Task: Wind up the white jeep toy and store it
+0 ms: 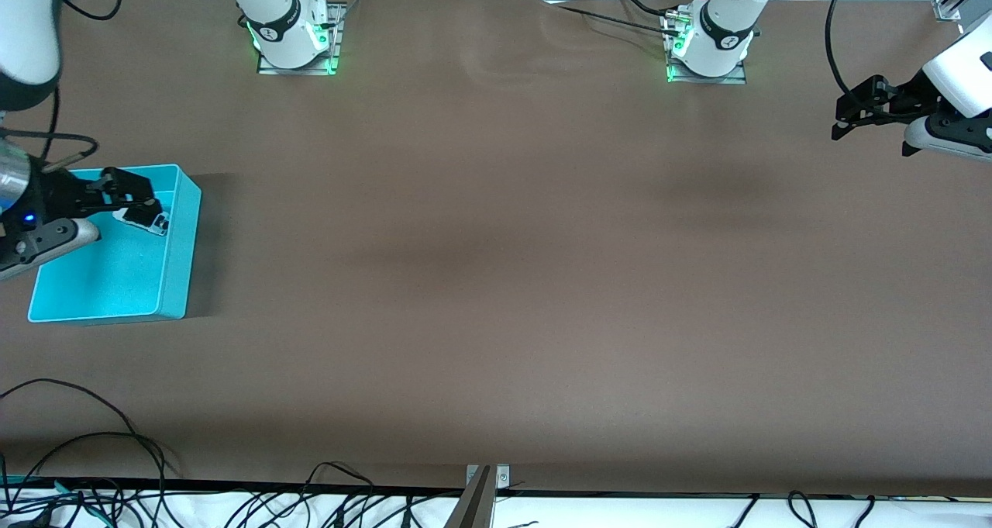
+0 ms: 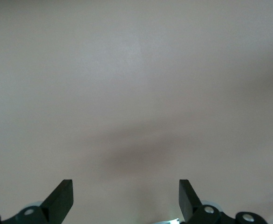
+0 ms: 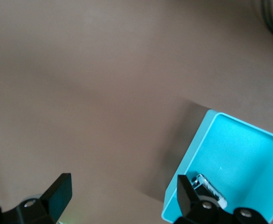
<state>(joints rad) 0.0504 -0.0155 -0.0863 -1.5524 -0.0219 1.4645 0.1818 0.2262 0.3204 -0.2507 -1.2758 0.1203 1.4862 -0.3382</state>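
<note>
The white jeep toy [image 1: 142, 218] lies inside the cyan bin [image 1: 174, 280], near the bin's wall farthest from the front camera, at the right arm's end of the brown tabletop [image 1: 496, 280]. The right gripper [image 1: 128, 198] hangs beside the bin, high above the toy, fingers spread wide, gripping nothing. The left gripper [image 1: 852, 121] waits over the tabletop's other end, open and empty.

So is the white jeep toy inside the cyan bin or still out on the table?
Inside. The white jeep toy lies within the cyan bin, far below and to the side of the open right gripper, which isn't holding it.
</note>
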